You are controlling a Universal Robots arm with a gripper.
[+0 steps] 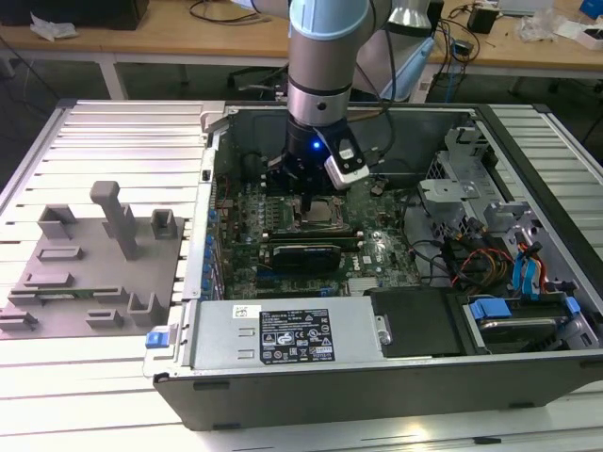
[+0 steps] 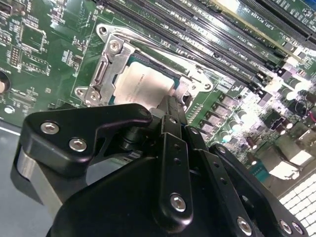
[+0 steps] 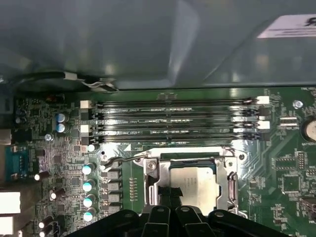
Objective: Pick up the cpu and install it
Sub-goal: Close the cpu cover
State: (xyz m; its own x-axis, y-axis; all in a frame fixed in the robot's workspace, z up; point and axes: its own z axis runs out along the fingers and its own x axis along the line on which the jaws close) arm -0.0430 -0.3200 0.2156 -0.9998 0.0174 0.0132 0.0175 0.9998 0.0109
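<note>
a robot arm (image 1: 320, 56) reaches into an open computer case (image 1: 377, 386) that lies on a ribbed, pale metal bench (image 1: 94, 132). its black gripper (image 1: 311, 202) hangs over the green motherboard (image 1: 240, 259), right at the processor socket. the cpu (image 2: 143, 84), a flat square with a matte silvery-white top and rounded corners, lies level inside the socket's (image 2: 106, 69) shiny steel frame, near the middle of the board and just beside four long dark memory slots (image 3: 173, 118). in both wrist views the gripper's (image 2: 170, 101) bolted black links cover one edge of the cpu (image 3: 195, 180), so contact between the two cannot be made out. whether the jaws are open or closed cannot be told, as the gripper's (image 3: 170, 195) tip is cut off by its own body. in the exterior view the cpu (image 1: 325, 215) shows as a small pale patch under the arm's wrist. a grey plastic fixture tray (image 1: 94, 273) with upright posts sits on the bench towards the exterior view's left edge, right beside the case.
</note>
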